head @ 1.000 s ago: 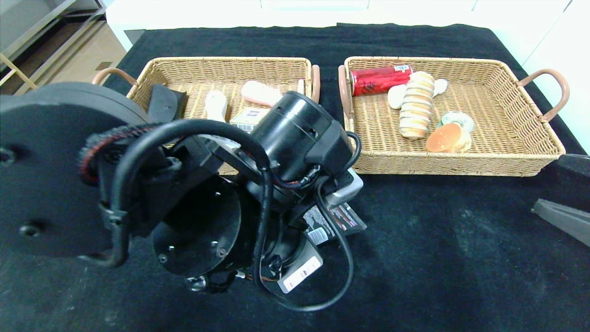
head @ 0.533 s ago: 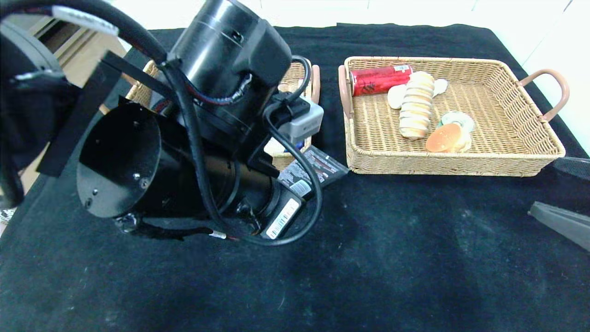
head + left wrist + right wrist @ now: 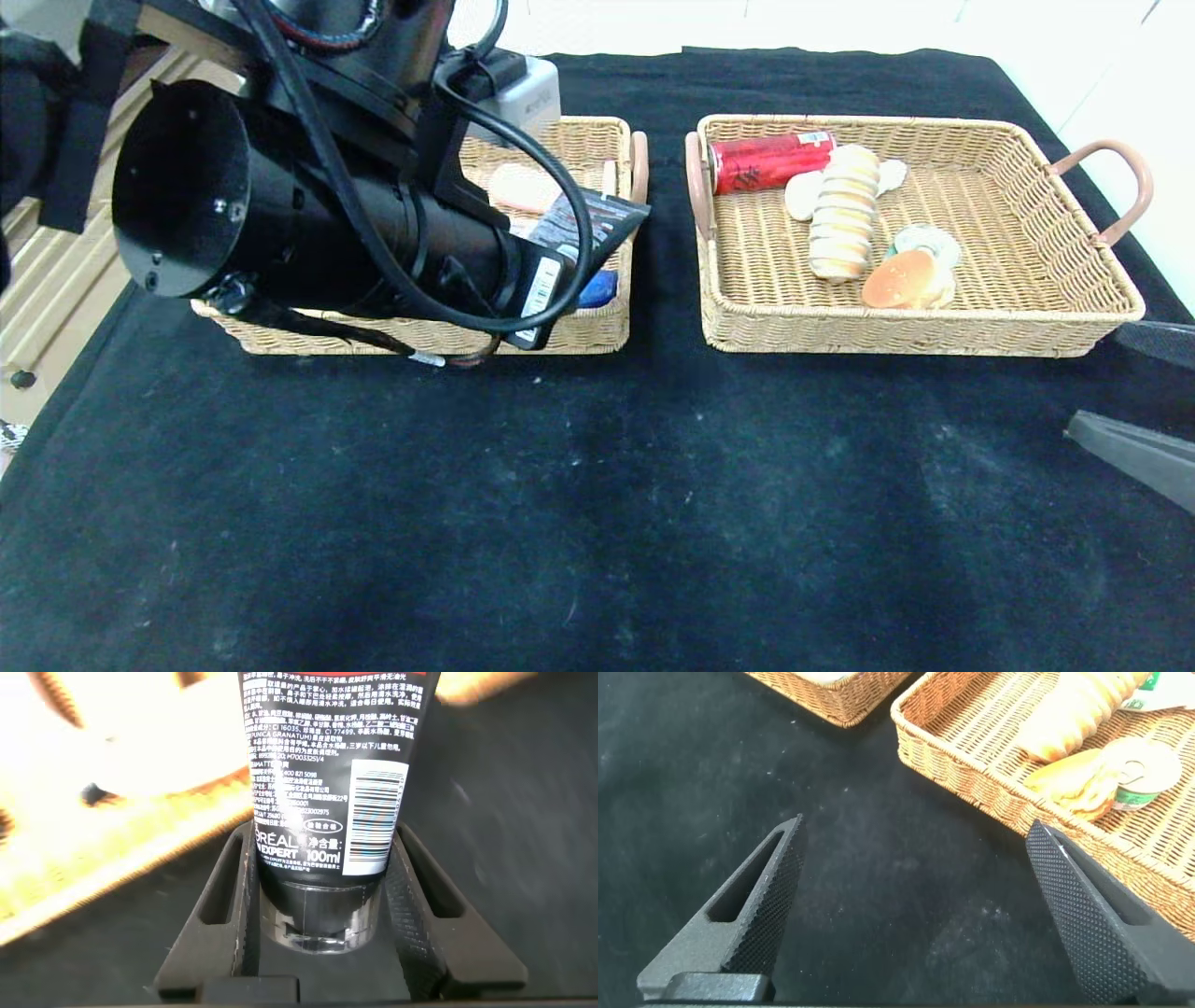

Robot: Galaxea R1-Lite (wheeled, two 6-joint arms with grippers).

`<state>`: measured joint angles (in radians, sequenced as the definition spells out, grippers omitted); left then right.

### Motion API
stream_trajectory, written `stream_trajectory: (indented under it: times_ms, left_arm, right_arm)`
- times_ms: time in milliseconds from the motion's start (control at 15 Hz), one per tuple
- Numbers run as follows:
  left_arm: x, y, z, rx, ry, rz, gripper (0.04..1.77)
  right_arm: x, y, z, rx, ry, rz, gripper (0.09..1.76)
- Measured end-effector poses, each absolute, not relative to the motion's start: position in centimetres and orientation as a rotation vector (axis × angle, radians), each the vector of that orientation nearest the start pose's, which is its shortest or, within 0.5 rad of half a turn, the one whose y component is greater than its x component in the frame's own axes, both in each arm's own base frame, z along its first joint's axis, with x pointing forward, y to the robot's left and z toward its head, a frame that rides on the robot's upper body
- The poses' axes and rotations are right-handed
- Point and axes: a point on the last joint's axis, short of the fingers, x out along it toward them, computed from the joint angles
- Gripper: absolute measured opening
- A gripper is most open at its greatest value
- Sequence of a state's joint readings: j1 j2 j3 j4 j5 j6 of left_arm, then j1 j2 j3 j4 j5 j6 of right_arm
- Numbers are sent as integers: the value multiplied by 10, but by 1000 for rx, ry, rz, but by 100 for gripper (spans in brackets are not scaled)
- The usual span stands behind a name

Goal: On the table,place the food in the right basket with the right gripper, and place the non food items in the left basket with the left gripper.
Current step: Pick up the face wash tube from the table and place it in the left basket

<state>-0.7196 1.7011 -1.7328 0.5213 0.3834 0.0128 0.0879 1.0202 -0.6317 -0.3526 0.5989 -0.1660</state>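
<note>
My left gripper point(image 3: 322, 896) is shut on a black face-wash tube point(image 3: 322, 784), gripped near its cap between both fingers point(image 3: 245, 896). In the head view the tube point(image 3: 597, 219) hangs over the right part of the left basket point(image 3: 597, 329), and my left arm covers most of that basket. The right basket point(image 3: 934, 331) holds a red can point(image 3: 767, 161), a long bread roll point(image 3: 845, 213), a bun point(image 3: 901, 280) and a small tin point(image 3: 926, 241). My right gripper point(image 3: 915, 835) is open and empty, high over the cloth in front of the right basket point(image 3: 971, 765).
A pale pink item point(image 3: 518, 187) and a blue item point(image 3: 597, 289) show in the left basket beside my arm. Black cloth point(image 3: 597, 513) covers the table. The right gripper's finger point(image 3: 1134, 453) juts in at the right edge.
My left arm has raised the tube higher from above the cloth in front of the left basket and carried it back over that basket. The right arm has not moved.
</note>
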Motion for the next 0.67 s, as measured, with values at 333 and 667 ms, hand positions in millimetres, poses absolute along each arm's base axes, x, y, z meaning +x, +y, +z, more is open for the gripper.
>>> stream_trajectory:
  times_ms: [333,667]
  left_arm:
    - [263,-174,341,187,328,-230,84]
    - [296,-168,340,112,270,-139,84]
  right_arm:
    - [131,25,255,-149,-17,689,171]
    - [132,25,254,-148,-12,691,171]
